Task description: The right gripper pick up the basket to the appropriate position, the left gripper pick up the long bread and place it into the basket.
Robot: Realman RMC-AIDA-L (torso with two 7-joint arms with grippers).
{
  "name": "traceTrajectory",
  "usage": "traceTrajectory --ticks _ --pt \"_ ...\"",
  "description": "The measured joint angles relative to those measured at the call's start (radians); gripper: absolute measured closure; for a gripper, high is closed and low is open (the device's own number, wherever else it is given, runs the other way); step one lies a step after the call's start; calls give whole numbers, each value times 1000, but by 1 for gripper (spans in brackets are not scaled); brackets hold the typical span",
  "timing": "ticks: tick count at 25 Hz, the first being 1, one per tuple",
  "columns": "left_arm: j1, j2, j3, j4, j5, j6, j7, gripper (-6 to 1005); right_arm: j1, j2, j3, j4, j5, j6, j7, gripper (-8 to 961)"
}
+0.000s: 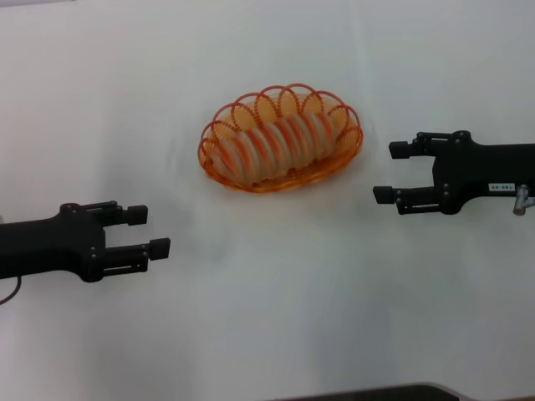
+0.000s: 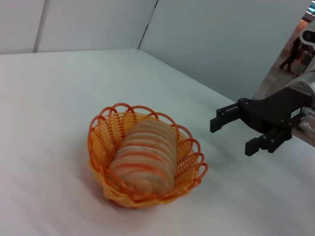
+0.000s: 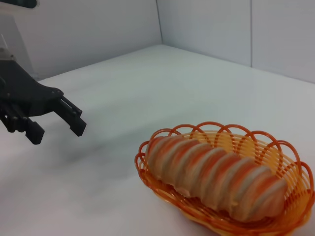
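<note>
The orange wire basket (image 1: 215, 153) stands on the white table at centre back. The long bread (image 1: 280, 142) lies inside it, along its length. Both also show in the left wrist view, basket (image 2: 101, 132) and bread (image 2: 145, 157), and in the right wrist view, basket (image 3: 290, 162) and bread (image 3: 216, 177). My left gripper (image 1: 149, 231) is open and empty at the front left, well clear of the basket. My right gripper (image 1: 391, 173) is open and empty to the right of the basket, not touching it. The right gripper also shows in the left wrist view (image 2: 232, 135), the left gripper in the right wrist view (image 3: 56, 129).
The white table (image 1: 276, 284) runs all around the basket. Grey wall panels (image 2: 221, 44) stand behind the table. A dark edge (image 1: 376, 393) shows at the table's front.
</note>
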Motion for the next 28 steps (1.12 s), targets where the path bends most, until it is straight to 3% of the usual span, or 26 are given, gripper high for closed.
traceTrajectory --ticks 28 --pt "0 0 2 -5 9 15 5 264 -2 2 -7 0 -1 -8 2 118"
